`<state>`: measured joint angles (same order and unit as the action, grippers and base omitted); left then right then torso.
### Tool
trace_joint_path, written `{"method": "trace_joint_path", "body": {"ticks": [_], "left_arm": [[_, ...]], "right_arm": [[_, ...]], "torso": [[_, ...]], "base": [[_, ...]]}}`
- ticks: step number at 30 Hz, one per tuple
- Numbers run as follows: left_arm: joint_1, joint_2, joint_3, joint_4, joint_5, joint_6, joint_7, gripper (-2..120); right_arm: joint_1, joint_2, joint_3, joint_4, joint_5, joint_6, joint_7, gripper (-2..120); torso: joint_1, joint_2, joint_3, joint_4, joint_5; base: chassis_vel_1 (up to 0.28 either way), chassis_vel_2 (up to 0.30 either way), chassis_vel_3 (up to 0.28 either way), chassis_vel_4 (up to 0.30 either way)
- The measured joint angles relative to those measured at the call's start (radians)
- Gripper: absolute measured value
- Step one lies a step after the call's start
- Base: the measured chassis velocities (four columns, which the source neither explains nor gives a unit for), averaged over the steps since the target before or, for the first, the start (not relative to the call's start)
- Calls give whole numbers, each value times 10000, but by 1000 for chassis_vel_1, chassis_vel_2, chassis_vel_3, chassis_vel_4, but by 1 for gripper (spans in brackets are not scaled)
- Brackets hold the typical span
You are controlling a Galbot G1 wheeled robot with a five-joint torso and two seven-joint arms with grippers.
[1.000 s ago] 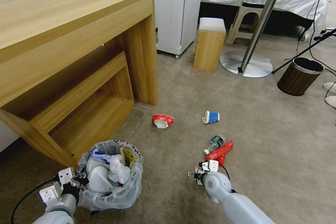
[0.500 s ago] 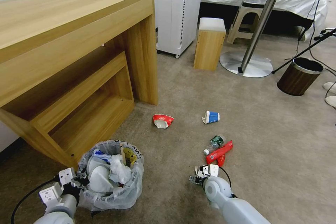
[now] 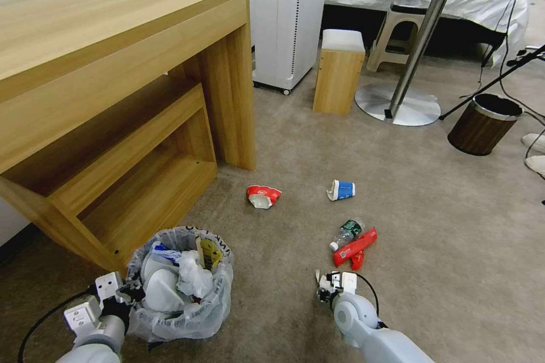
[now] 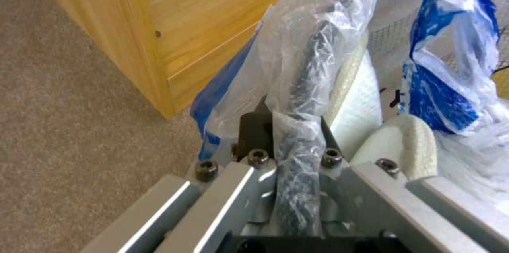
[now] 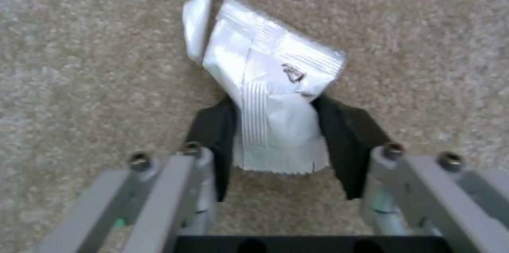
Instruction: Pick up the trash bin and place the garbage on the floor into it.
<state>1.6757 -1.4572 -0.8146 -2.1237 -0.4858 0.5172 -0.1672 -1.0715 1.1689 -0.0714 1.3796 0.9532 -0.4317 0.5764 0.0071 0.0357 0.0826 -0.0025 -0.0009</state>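
Trouble could begin at the left tool, clamped on the bagged rim of the trash bin beside the wooden bench: slick film might slide, tipping the full bin. Further right, the right tool pinches a white wrapper just above the floor; that thin hold could let it flutter away.
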Motion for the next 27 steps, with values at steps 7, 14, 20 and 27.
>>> {"method": "trace_joint_path", "body": {"ticks": [7, 14, 20, 27], "left_arm": [[-19, -10, 12, 55, 34, -32, 15, 1], [-37, -23, 25, 112, 54, -52, 33, 1], [-57, 32, 17, 129, 44, -52, 37, 1], [-76, 35, 28, 131, 34, -53, 41, 1]], "right_arm": [[-99, -244, -13, 125, -153, 95, -63, 7], [-261, -651, 41, 501, -337, 231, -169, 0], [-654, -1537, 362, 1616, -1175, 1626, -1375, 0], [-291, -2235, 286, 3620, -2031, 4450, -3489, 0]], "torso": [[0, -3, 3, 3, 11], [1, -2, 3, 1, 7], [1, -3, 2, -2, 3], [1, -2, 1, 0, 2]], "base": [[0, 0, 0, 0], [0, 0, 0, 0], [0, 0, 0, 0], [0, 0, 0, 0]]}}
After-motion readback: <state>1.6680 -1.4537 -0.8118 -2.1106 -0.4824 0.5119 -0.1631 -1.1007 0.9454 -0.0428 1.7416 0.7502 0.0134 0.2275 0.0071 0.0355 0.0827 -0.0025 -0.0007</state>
